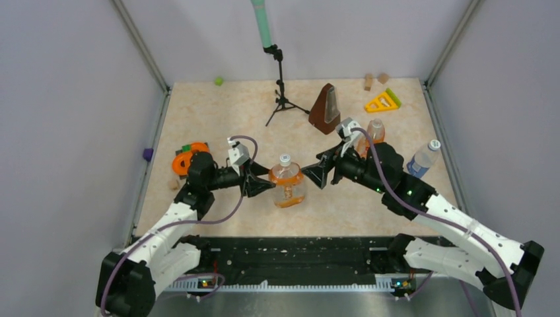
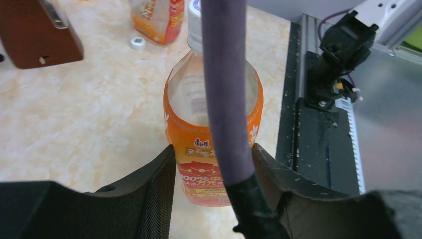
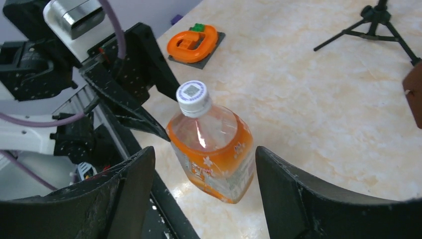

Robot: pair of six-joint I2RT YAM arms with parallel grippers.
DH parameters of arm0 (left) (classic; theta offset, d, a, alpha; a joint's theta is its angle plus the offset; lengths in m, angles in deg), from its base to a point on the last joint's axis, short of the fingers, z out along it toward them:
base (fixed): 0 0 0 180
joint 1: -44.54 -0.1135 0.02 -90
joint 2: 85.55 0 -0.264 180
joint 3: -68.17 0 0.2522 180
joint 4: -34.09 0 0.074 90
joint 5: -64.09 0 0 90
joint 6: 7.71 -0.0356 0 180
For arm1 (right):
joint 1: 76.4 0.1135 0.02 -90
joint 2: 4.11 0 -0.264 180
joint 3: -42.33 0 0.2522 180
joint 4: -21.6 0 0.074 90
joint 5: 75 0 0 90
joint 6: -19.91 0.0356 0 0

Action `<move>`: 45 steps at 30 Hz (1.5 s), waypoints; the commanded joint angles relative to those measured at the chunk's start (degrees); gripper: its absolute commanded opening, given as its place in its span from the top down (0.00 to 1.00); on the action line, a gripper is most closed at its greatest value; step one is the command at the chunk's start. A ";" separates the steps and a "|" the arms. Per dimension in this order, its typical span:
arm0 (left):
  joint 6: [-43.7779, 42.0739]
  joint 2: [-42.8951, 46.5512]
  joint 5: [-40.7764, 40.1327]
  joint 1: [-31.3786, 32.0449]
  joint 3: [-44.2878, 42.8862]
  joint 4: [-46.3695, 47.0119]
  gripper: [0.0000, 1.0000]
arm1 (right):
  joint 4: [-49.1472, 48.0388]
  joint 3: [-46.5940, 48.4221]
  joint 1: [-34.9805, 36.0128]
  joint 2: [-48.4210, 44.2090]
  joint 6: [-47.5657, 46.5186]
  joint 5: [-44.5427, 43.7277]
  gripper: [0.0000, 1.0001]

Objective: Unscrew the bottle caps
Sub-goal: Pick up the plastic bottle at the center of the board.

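Observation:
The squat orange bottle (image 1: 288, 188) is held up above the table's middle with its white cap (image 1: 284, 159) on. My left gripper (image 1: 263, 186) is shut on its upper body, a finger (image 2: 149, 184) against each side. My right gripper (image 1: 317, 173) is open just right of the bottle (image 3: 214, 149), its fingers (image 3: 134, 174) apart from it and below the cap (image 3: 192, 97). The slim orange bottle (image 1: 375, 132) stands behind my right arm, and a loose white cap (image 2: 137, 43) lies beside it (image 2: 157, 15). The clear blue-label bottle (image 1: 421, 160) is capped (image 1: 434, 144).
A brown metronome (image 1: 325, 109) and a black tripod (image 1: 280, 99) stand at the back. An orange toy (image 1: 183, 160) lies left of my left arm. A yellow triangle (image 1: 383, 101) and wooden blocks (image 1: 368, 82) are far right. The black rail (image 1: 290, 247) runs along the near edge.

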 commanded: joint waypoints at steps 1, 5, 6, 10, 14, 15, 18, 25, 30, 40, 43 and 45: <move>-3.38 -2.18 5.78 2.49 -5.59 -6.90 0.87 | -1.65 1.42 0.72 0.94 -5.41 8.15 0.27; -3.25 -3.74 8.18 3.19 -6.91 -8.12 0.87 | -0.02 2.93 0.76 3.75 -8.65 9.15 0.27; -3.33 -3.93 8.56 3.58 -7.19 -8.46 0.87 | -0.19 2.96 0.72 4.57 -9.19 9.73 0.27; -5.22 -4.91 9.02 5.00 -8.67 -11.66 0.87 | -2.44 2.43 0.71 5.82 -9.35 10.62 0.27; -5.41 -5.76 9.63 6.04 -9.63 -12.76 0.87 | -4.28 2.28 0.72 6.80 -8.98 11.55 0.27; -5.41 -5.80 9.98 6.28 -9.70 -12.65 0.87 | -4.50 2.35 0.71 7.04 -8.93 11.88 0.27; -5.41 -5.67 9.94 6.87 -9.90 -12.65 0.87 | -4.98 2.27 0.73 7.82 -8.81 13.19 0.30; -5.41 -5.63 11.16 7.65 -9.88 -11.97 0.87 | -5.96 2.14 0.72 9.84 -8.72 16.10 0.42; -5.24 -4.46 10.68 7.83 -9.57 -11.23 0.87 | -5.60 2.22 0.73 10.97 -8.71 18.35 0.56; -4.61 -3.42 7.99 7.85 -9.39 -10.91 0.84 | -5.92 1.23 0.71 10.93 -7.63 19.65 0.86; -3.72 -3.41 6.37 7.89 -9.31 -10.49 0.66 | -6.86 0.85 0.72 10.93 -6.26 19.37 0.93; -2.65 -3.36 5.43 7.86 -8.79 -9.26 0.47 | -8.07 0.42 0.72 10.79 -4.80 18.80 0.95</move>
